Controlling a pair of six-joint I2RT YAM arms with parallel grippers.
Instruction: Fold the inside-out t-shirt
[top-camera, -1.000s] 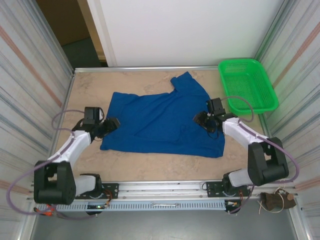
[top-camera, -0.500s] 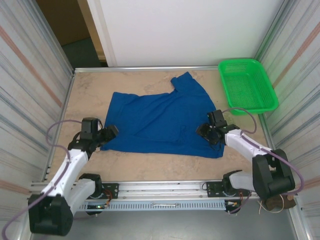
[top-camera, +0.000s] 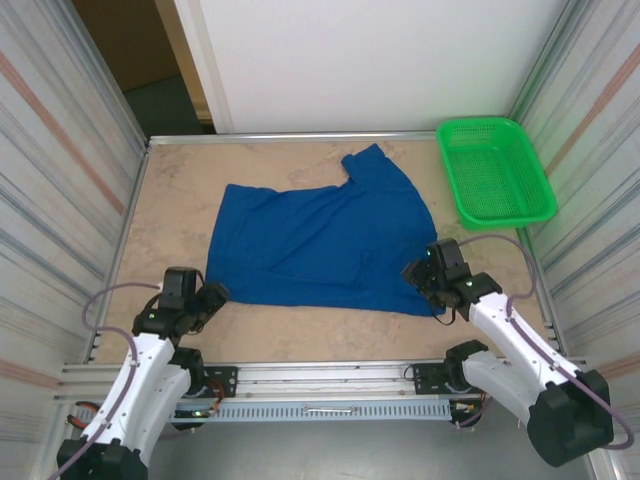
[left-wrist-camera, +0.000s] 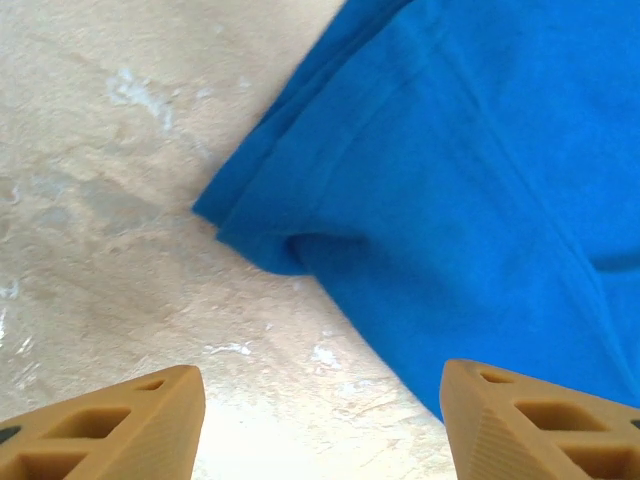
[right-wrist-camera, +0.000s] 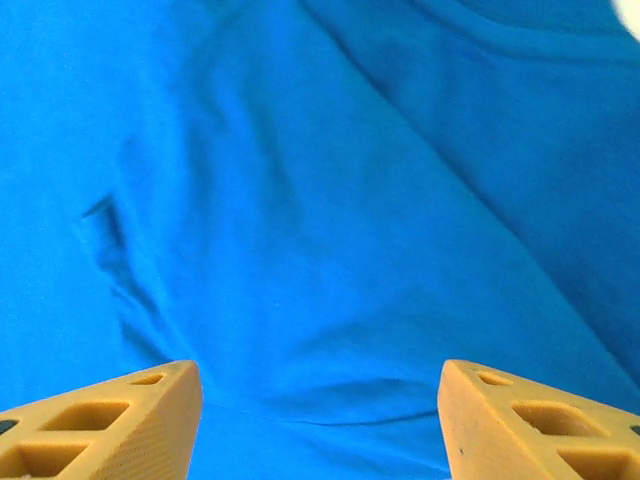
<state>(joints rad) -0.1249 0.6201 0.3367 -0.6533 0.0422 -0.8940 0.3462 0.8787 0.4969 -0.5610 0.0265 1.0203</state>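
A beige table (top-camera: 170, 200) carries the blue t-shirt (top-camera: 320, 245) and a green basket (top-camera: 495, 170).

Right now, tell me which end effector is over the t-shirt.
The right end effector: t-shirt fabric lies between its fingers. The left end effector is over bare table beside the shirt's corner.

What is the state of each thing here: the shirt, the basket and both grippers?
t-shirt: on the table, folded in half lengthwise.
green basket: upright, empty.
left gripper: jaws open, holding nothing, beside the shirt's near left corner.
right gripper: jaws open, holding nothing, over the shirt.
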